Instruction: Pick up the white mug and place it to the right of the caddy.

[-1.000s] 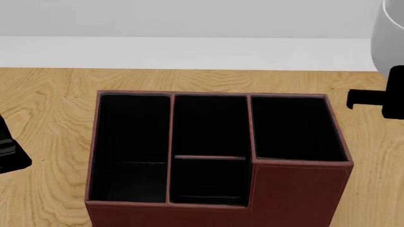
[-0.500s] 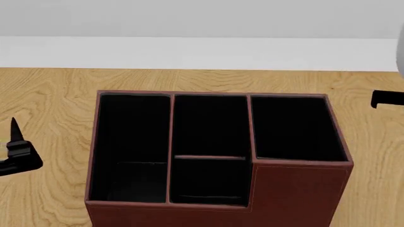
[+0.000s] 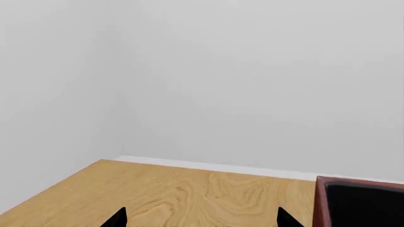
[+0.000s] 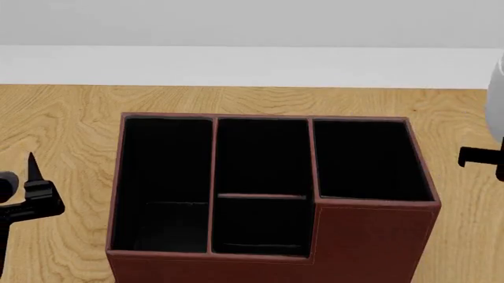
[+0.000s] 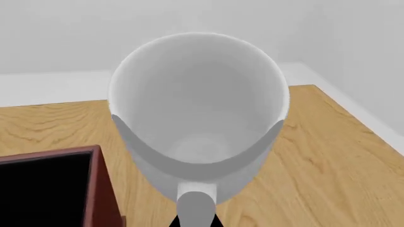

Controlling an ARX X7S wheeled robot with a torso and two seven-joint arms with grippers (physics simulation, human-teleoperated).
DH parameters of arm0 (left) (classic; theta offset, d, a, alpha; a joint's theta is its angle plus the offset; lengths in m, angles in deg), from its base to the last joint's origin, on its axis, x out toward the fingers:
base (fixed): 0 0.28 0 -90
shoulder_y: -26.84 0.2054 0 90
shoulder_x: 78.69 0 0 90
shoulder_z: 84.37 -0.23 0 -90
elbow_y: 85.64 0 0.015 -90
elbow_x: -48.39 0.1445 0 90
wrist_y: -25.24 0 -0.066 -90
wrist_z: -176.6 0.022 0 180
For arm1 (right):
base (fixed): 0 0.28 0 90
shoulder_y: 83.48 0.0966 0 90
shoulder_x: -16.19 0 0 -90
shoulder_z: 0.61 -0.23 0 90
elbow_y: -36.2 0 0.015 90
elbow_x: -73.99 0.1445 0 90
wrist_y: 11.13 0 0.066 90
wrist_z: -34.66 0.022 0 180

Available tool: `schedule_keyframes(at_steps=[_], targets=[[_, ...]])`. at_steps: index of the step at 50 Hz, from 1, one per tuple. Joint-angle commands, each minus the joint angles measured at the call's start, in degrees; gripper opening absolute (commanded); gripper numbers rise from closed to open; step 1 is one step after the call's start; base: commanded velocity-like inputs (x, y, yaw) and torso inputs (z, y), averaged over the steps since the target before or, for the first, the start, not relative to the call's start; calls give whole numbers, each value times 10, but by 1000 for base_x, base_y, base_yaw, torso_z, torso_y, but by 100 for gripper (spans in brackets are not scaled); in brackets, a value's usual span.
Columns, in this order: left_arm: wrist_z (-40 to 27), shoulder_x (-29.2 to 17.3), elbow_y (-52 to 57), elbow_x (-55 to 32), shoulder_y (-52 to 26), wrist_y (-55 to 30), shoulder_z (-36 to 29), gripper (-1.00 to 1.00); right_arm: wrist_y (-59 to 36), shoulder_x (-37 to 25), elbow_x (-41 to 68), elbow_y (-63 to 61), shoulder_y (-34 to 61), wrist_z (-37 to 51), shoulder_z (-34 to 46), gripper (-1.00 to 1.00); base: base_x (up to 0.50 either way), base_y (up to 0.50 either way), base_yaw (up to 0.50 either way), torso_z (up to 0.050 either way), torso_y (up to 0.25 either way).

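Right gripper (image 5: 196, 222) clamps our white mug (image 5: 198, 109) by its handle, mouth open toward the wrist camera.
Our caddy (image 4: 272, 188) sits just beside the mug on the wooden table (image 4: 63, 112), toward our left arm; beyond the caddy's left end, the left gripper (image 3: 200, 218) shows two tips spread apart over bare wood.

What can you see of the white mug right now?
The mug is plain glossy white, empty, seen from above in the right wrist view, mouth open toward the camera. Its loop handle points toward the right claw, which appears to grip it. It sits past the caddy's right end, over the wooden table. In the head view only a white sliver shows at the right edge.
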Motion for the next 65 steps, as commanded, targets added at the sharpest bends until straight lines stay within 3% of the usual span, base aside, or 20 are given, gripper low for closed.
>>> schedule_keyframes(at_steps=[1, 65], targets=[[2, 1, -9, 3, -4, 2, -6, 100, 28, 8, -27, 30, -16, -25, 3, -100, 0, 0, 0, 0, 0], [0, -1, -15, 3, -5, 4, -20, 100, 133, 34, -52, 82, -117, -86, 15, -100, 0, 0, 0, 0, 1]])
